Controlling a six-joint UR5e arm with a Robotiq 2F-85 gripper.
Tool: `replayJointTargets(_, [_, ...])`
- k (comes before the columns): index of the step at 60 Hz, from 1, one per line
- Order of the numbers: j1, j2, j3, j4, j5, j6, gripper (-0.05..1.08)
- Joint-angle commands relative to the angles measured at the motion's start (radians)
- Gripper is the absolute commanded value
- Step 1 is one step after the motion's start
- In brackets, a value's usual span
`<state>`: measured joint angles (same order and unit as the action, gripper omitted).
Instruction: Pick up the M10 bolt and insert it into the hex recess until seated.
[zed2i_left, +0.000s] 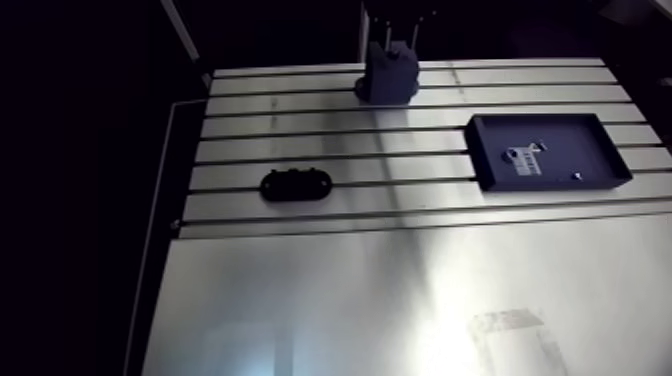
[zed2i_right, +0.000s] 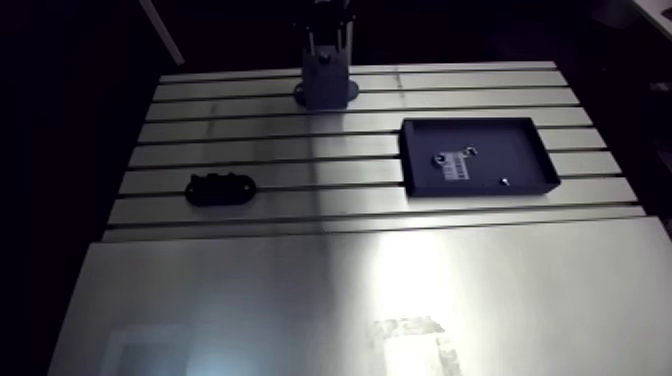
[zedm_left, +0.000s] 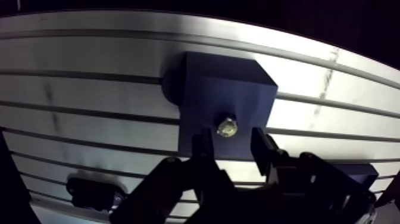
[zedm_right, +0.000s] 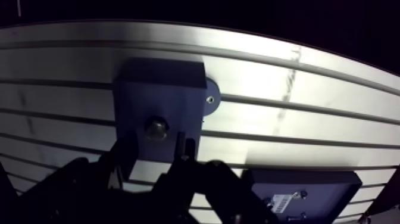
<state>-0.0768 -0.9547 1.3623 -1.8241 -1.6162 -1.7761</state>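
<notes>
jaws parted, gripping nothing. bolt (zedm_left: 226, 126) head-up in top of dark block (zed2i_left: 388, 78), just ahead of the gap between them, block at 12 o'clock on tabletop (zed2i_left: 300, 290). probably seated or close; if proud, press straight down, no tilt, flats matched to recess. bolt head clearest in wrist view. from arm view: whole layout, tray (zed2i_left: 548, 150) at 3 o'clock, black oval part (zed2i_left: 296, 184) at 9.

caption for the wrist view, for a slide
Open hand over the dark block on the slotted table, fingers flanking the bolt head set in its top.
</notes>
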Motion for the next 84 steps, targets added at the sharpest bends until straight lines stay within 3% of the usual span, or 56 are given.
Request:
replayJointTargets(1, [0.000, 0.000, 0.004, -0.020, 0.001, -0.001, 0.54])
replayJointTargets(84, [0.002, 0.003, 0.011, -0.024, 0.006, -0.001, 0.59])
